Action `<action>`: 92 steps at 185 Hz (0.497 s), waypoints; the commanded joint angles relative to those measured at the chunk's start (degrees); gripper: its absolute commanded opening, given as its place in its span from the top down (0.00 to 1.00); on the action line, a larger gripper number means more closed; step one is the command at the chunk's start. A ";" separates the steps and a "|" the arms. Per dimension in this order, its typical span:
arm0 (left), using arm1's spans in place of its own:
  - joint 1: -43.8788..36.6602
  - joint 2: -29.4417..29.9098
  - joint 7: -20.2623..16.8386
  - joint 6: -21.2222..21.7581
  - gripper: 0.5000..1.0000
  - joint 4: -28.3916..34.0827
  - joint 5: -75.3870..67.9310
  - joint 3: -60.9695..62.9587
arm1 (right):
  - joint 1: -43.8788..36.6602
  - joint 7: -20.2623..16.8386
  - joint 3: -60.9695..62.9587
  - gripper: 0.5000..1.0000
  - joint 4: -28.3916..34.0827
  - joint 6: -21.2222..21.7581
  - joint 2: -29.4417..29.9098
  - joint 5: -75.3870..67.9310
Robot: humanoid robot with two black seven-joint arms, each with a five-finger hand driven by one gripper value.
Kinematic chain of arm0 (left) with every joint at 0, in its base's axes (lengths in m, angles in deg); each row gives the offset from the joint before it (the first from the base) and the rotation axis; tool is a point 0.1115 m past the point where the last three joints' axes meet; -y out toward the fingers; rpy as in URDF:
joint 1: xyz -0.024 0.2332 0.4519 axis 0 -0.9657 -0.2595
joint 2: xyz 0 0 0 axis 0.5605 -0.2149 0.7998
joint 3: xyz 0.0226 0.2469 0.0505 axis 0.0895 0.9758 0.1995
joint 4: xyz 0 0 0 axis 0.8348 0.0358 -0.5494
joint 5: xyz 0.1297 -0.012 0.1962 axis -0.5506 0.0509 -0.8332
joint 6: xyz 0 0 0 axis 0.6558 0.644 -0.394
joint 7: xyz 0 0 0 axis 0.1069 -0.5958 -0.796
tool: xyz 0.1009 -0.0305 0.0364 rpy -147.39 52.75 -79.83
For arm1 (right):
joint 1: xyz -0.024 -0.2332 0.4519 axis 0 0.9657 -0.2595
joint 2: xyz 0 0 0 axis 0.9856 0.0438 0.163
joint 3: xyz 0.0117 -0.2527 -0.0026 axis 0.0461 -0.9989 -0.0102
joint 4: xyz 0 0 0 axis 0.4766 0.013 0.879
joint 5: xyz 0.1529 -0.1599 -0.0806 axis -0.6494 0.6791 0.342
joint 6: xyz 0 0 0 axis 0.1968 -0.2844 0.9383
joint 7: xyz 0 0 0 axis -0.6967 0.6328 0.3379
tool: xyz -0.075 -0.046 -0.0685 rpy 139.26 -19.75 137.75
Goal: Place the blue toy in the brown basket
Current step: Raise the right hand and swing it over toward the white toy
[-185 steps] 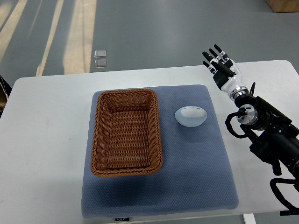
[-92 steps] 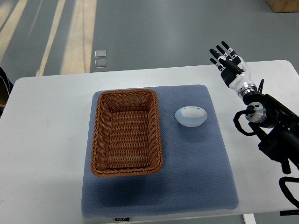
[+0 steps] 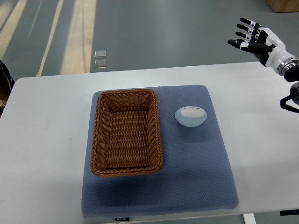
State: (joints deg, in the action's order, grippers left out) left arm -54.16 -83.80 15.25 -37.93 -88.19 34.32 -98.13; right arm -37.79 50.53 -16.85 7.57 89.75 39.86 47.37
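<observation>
A pale blue, rounded toy [image 3: 190,116] lies on the blue-grey mat [image 3: 196,177], just right of the brown wicker basket [image 3: 126,132]. The basket holds nothing. My right hand [image 3: 254,38] is raised at the top right corner, beyond the table's far edge, with its fingers spread and nothing in them. It is well away from the toy, up and to the right. The left arm does not show.
The mat lies on a white table [image 3: 44,140]. A dark object [image 3: 3,84] pokes in at the left edge. Grey floor lies beyond the table, with two small square plates [image 3: 100,58] on it.
My right hand has lifted and swung up and to the right, from over the table's right part to the top right corner. Most of the arm has left the picture. Toy and basket have not moved.
</observation>
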 commanded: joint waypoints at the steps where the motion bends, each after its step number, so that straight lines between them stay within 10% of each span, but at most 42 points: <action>1: 0.00 0.00 0.05 0.00 0.00 0.00 0.00 0.00 | -4.78 -0.56 -7.08 0.18 2.03 1.99 -4.98 8.43; 92: 0.00 0.00 -0.04 0.00 0.00 0.00 0.00 0.00 | -26.84 -5.13 -22.38 0.18 16.45 20.89 -10.61 49.40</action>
State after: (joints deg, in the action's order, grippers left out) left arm -54.14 -83.80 15.25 -37.93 -88.19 34.32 -98.13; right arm -61.11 48.46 -36.15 20.44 107.68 29.13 93.08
